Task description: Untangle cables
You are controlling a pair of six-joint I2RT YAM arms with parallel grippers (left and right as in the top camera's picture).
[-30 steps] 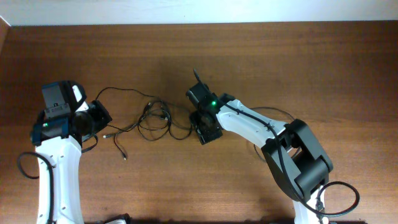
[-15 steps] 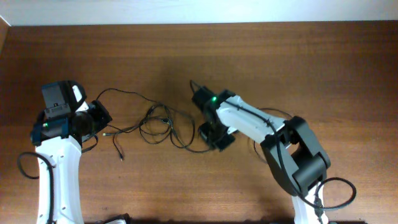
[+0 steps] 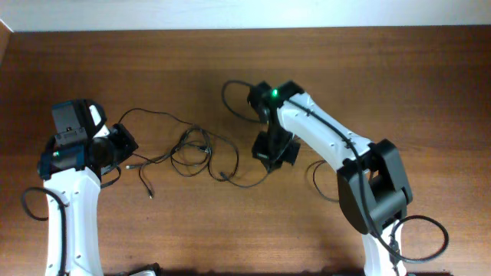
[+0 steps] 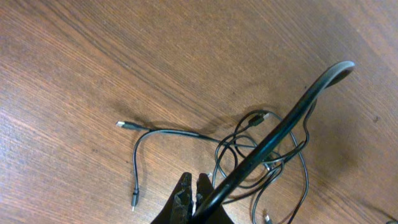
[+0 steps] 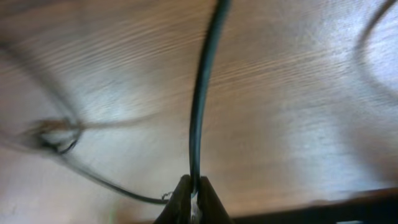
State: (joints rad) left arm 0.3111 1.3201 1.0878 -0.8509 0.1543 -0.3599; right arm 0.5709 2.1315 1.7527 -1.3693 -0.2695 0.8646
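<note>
Cables [image 3: 196, 149]: your left fingers [image 4: 184, 198] and right fingers [image 5: 181, 198] each pinch a strand; draw the right strand quickly toward 3 o'clock.

I can read nothing here. No lettering, label, brand, number or sign shows on the cables [image 3: 192, 149], on the wooden surface [image 3: 399, 77], or anywhere else in my three views.
</note>
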